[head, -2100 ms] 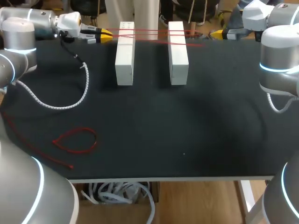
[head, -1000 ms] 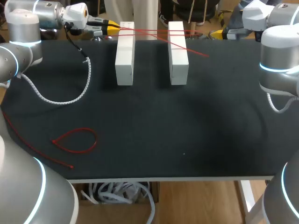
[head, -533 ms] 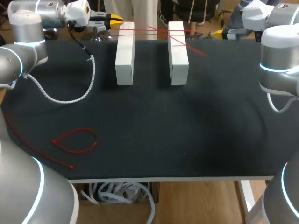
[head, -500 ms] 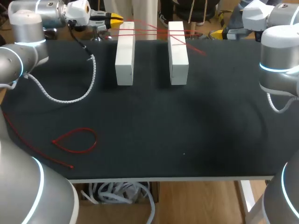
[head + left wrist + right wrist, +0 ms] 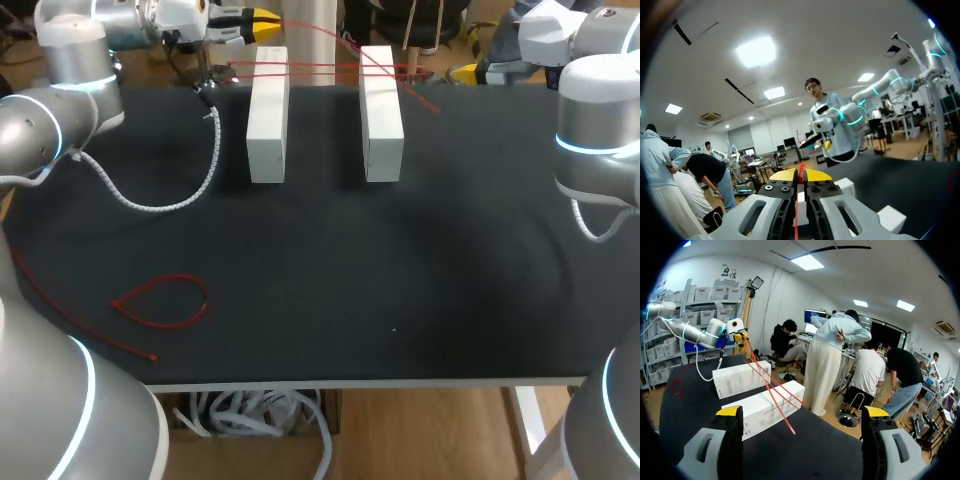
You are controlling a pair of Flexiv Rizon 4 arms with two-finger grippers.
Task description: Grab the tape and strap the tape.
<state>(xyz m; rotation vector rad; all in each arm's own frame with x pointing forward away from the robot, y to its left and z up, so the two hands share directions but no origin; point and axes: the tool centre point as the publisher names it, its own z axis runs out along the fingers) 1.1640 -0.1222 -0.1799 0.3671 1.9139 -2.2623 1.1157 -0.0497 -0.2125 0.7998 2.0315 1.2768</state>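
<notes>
The left gripper (image 5: 262,14) is at the far left corner of the black table (image 5: 330,260), raised above the far edge. Its two yellow-tipped fingers are pressed together on the thin red tape (image 5: 320,66). In the left wrist view, the left gripper (image 5: 800,175) shows the tape (image 5: 796,222) as a red line in the narrow slit between the fingers. From this grip the tape goes in an arc toward the two long white cardboard boxes (image 5: 267,115). They lie side by side, parallel and apart, near the far edge of the table. Some strands of the tape lie straight across the tops of both boxes at their far ends. One more strand crosses on a slant over the right box (image 5: 381,112) and ends free beyond it, on the side of the right gripper (image 5: 465,72). I cannot tell whether this end touches the table. The right gripper is at the far right edge of the table, with its fingers wide apart and nothing held. In the right wrist view the right gripper (image 5: 802,412) has the boxes (image 5: 765,407) and the slanted tape (image 5: 769,390) ahead of it, not between the fingers. A white coiled cable (image 5: 170,203) hangs from the left arm and lies in a curve on the table, to the left of the boxes. A loose red loop (image 5: 160,300) lies flat near the front left corner, well apart from the boxes.
</notes>
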